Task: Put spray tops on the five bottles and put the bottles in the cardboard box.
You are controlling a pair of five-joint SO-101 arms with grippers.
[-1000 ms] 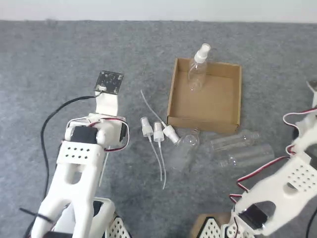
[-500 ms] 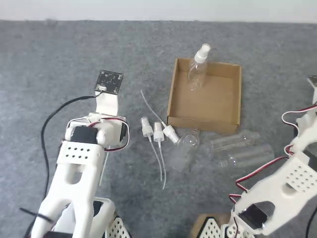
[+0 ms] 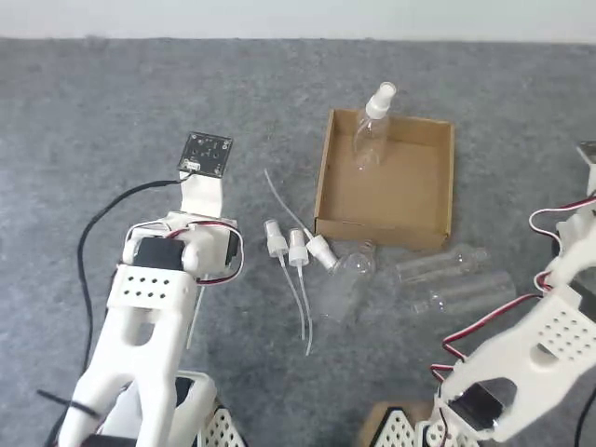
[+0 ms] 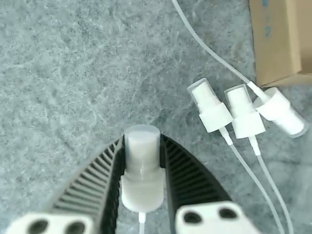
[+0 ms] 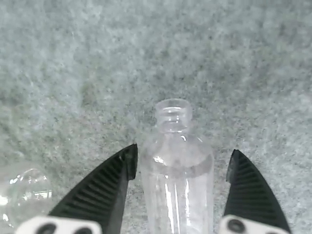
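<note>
Nearby, three spray tops [image 4: 246, 119] beside cardboard box [image 4: 285, 44].

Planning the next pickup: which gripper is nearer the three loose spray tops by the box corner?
Left. The left gripper, shut on a spray top, sits beside the three loose spray tops; the right gripper is open around a bottle, farther off.

The desk [image 3: 112, 102], covered in grey carpet-like cloth, carries an open cardboard box [image 3: 382, 230] toward 1 o'clock. Three white spray tops [image 3: 296, 248] lie side by side off the box's 7 o'clock corner. Clear bottles [image 3: 438, 265] lie on their sides at its 6 o'clock.
</note>
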